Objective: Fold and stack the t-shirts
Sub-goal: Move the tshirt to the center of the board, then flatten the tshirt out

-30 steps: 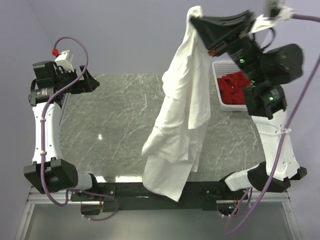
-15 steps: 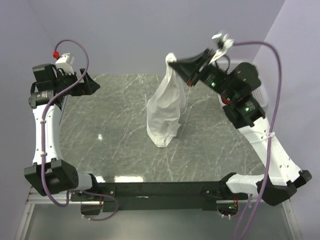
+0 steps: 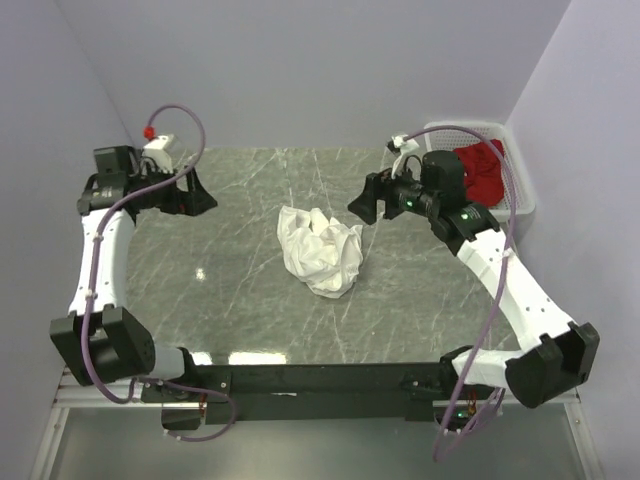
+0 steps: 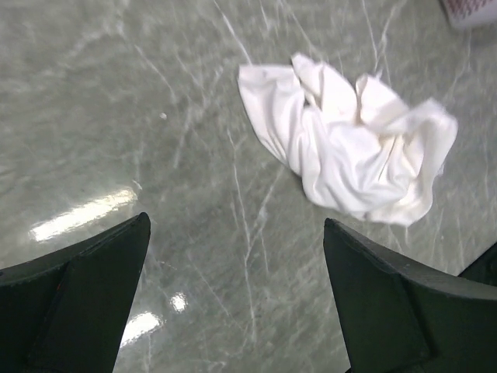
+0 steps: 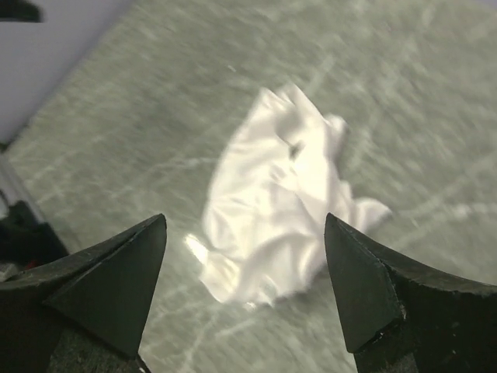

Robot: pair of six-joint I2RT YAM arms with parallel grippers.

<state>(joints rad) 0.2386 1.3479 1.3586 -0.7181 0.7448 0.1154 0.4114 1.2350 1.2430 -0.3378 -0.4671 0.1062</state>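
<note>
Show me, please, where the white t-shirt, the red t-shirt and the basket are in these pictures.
white t-shirt (image 3: 320,250), top external view, middle of the crumpled heap
red t-shirt (image 3: 483,170), top external view, bunched cloth inside the basket
basket (image 3: 524,196), top external view, right-hand wall

Top external is sitting high behind the near edge of the table (image 3: 230,290), looking down and forward over all of it, the widest and farthest view. Left wrist cam is riding behind the left gripper (image 4: 234,224), looking out between its fingers and down at the table, close in; the white t-shirt (image 4: 349,155) is showing ahead of the fingertips, off toward the right-hand one. Right wrist cam is looking the same way past the right gripper (image 5: 245,217), image blurring, shirt sitting just beyond the gap between the fingertips. All three are sharing the shirt and the table around it — top view is also framing both grippers.
</note>
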